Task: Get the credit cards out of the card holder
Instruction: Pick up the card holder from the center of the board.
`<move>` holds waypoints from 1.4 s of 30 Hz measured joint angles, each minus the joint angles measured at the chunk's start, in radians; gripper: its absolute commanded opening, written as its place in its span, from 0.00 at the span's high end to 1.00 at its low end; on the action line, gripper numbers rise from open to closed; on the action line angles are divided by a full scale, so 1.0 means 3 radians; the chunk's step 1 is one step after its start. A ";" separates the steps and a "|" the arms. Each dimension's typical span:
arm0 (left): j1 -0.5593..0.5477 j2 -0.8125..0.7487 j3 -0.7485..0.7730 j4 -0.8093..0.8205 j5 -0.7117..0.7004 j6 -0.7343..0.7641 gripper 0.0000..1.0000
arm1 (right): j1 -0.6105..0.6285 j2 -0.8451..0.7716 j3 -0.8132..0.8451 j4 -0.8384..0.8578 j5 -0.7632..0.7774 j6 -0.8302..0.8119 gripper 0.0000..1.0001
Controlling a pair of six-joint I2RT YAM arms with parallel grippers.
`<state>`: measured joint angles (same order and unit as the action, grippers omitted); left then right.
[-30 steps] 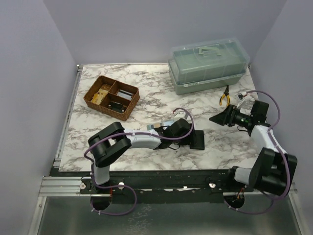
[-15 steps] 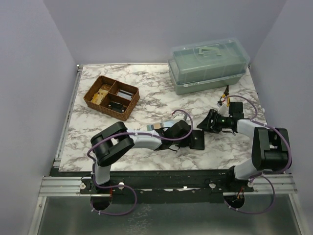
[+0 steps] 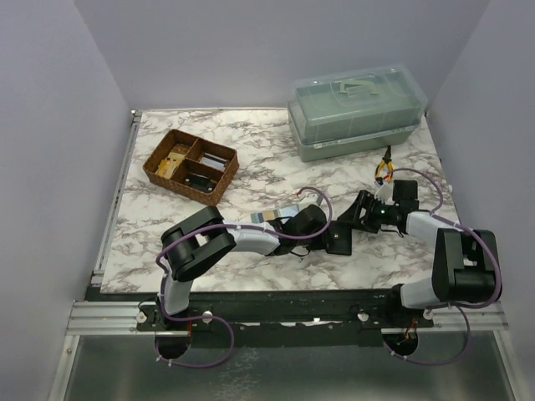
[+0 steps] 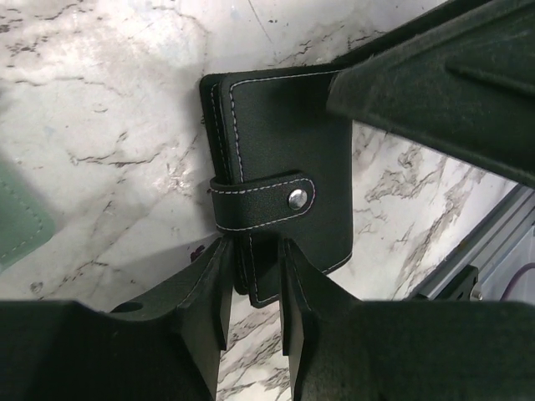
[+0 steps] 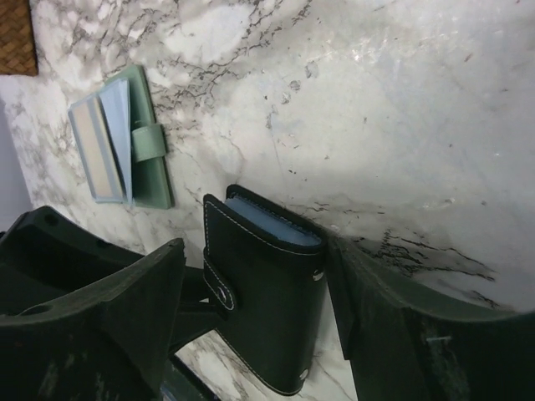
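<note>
Where the marble table (image 3: 276, 163) nears its front edge, the card holder (image 3: 339, 241) lies flat between the two arms, black with white stitching, its strap (image 4: 261, 202) fastened by a silver snap (image 4: 297, 199); the holder is closed. From the right wrist view the blue-grey edges of the credit cards (image 5: 272, 219) show at its open end, inside the cover.

The left gripper (image 4: 255, 251) reaches in from the strap side with its jaws narrow, the holder's stitched edge just below the strap lying in the gap; whether the fingers (image 4: 213, 288) actually pinch it I cannot tell. The right gripper (image 5: 251, 251) comes from the opposite side with its jaws wide, straddling the holder; one finger (image 5: 372, 326) sits against the holder's side, the other stands a little apart.

Just beyond the left gripper lies a pale green wallet (image 5: 149, 146), flap open, with pale cards (image 5: 99, 154) fanned beside it. Farther back stand a brown wicker tray (image 3: 191, 165) at the left and a clear lidded storage box (image 3: 355, 110) at the right; yellow-handled pliers (image 3: 384, 164) lie near the box.
</note>
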<state>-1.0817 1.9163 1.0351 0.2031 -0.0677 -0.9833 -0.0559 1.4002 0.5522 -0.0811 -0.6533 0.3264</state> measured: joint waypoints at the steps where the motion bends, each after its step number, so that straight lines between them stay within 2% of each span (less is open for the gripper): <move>1: 0.0000 0.0014 0.0011 0.0014 0.0009 -0.0001 0.69 | 0.0000 0.0083 0.0000 0.0013 -0.0051 0.0041 0.30; 11: 0.0027 0.0062 0.0013 0.0117 0.0128 -0.0045 0.69 | -0.0046 0.0444 -0.0014 0.0397 -0.0464 0.0281 0.49; 13: 0.0041 0.0066 0.0009 0.0127 0.0163 -0.0052 0.69 | -0.0058 0.0547 0.0004 0.0477 -0.0567 0.0305 0.58; 17: 0.0095 0.0069 -0.0034 0.0205 0.0244 -0.0076 0.69 | -0.0061 0.0647 0.0017 0.0521 -0.0586 0.0223 0.87; 20: 0.0136 0.0069 -0.0079 0.0304 0.0341 -0.0102 0.65 | -0.0061 0.0637 0.0034 0.0529 -0.0609 0.0160 0.97; 21: 0.0149 0.0067 -0.0102 0.0352 0.0361 -0.0104 0.61 | -0.0060 0.0624 0.0046 0.0524 -0.0627 0.0134 0.99; 26: 0.0163 -0.0086 -0.0342 0.0557 0.0373 -0.0086 0.38 | -0.0031 0.0406 0.0089 0.0404 -0.0718 0.0038 1.00; 30: 0.0186 -0.0520 -0.0703 0.0649 0.0364 -0.0023 0.21 | -0.0014 -0.0009 0.0102 0.0365 -0.0858 0.0006 1.00; 33: 0.0196 -0.0916 -0.0963 0.0787 0.0345 0.0032 0.15 | -0.0014 -0.0340 0.0102 0.0409 -0.1086 0.0006 1.00; 37: 0.0212 -0.1339 -0.1239 0.1144 0.0355 0.0159 0.02 | -0.0014 -0.0463 0.0102 0.0421 -0.1417 -0.0020 1.00; 42: 0.0228 -0.1475 -0.1471 0.1762 0.0446 0.0343 0.01 | -0.0013 -0.0561 0.0102 0.0440 -0.1906 -0.0099 1.00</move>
<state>-1.0134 1.4738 0.5938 0.7319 0.0662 -0.8803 -0.0597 1.2320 0.5827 0.0509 -1.2251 0.2966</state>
